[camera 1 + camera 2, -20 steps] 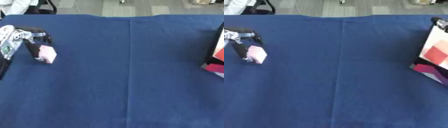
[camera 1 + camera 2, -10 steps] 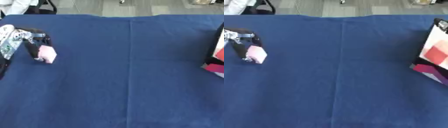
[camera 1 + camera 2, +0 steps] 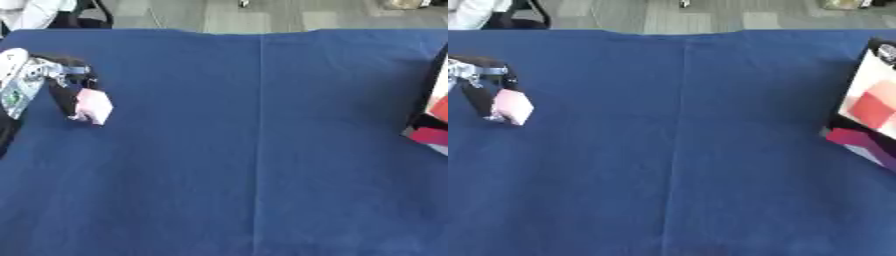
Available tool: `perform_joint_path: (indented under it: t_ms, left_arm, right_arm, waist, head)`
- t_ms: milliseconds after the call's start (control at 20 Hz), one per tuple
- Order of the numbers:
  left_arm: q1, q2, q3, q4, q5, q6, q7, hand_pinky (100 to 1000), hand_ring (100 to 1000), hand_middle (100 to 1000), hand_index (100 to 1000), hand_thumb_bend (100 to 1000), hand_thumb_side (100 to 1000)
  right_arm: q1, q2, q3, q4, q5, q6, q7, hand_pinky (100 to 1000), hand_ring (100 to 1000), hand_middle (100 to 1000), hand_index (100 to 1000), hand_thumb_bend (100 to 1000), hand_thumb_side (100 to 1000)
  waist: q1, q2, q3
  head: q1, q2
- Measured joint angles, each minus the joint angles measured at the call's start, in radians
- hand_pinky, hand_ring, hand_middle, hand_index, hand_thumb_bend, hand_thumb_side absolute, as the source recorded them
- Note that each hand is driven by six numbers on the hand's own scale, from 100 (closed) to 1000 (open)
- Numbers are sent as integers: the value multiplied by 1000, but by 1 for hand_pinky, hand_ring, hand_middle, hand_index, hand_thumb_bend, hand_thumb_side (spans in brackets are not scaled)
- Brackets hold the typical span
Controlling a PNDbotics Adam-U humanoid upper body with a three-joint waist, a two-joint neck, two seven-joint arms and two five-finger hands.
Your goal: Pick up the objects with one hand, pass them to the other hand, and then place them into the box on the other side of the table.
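**One pale pink block held at the table's left edge**

At the far left, the left hand [image 3: 54, 80] is seen reaching in over the blue tablecloth [image 3: 262, 150], its dark fingers curled down around a small pale pink block [image 3: 93, 106]. The block is pinched between the fingers and appears to sit at or just above the cloth; contact with the cloth cannot be told. More of the hand's silver and white wrist is shown in the left eye view, while only a little of it is caught by the right eye view.

A straight crease is seen running down the middle of the cloth, from far edge to near edge.

At the right edge, the box [image 3: 871, 112] is shown far more fully in the right eye view: a pale wall with red and pink patches and a dark magenta lower part. Only a thin strip of it is caught by the left eye view. Its contents cannot be made out. Part of the right hand is shown at the box's top in the right eye view.
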Motion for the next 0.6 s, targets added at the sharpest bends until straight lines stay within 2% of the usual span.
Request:
perform_joint_path:
  t_ms: [150, 200, 600]
  left_arm:
    - [0, 7, 3, -26, 10, 7, 45, 793, 716, 550, 453, 298, 100]
    - [0, 11, 3, -40, 18, 8, 59, 790, 710, 544, 454, 286, 100]
    - [22, 36, 15, -203, 138, 24, 125, 783, 685, 518, 460, 211, 100]
  right_arm:
    - [0, 0, -1, 0, 0, -1, 0, 923, 824, 780, 868, 469, 184]
    - [1, 0, -2, 0, 0, -1, 0, 923, 824, 780, 868, 463, 158]
    - [-7, -1, -3, -3, -2, -7, 2, 925, 824, 781, 869, 455, 153]
  waist:
    - [0, 0, 0]
    - [0, 0, 1]
    - [0, -2, 5]
  head:
    - [0, 0]
    - [-1, 0]
    - [-31, 6]
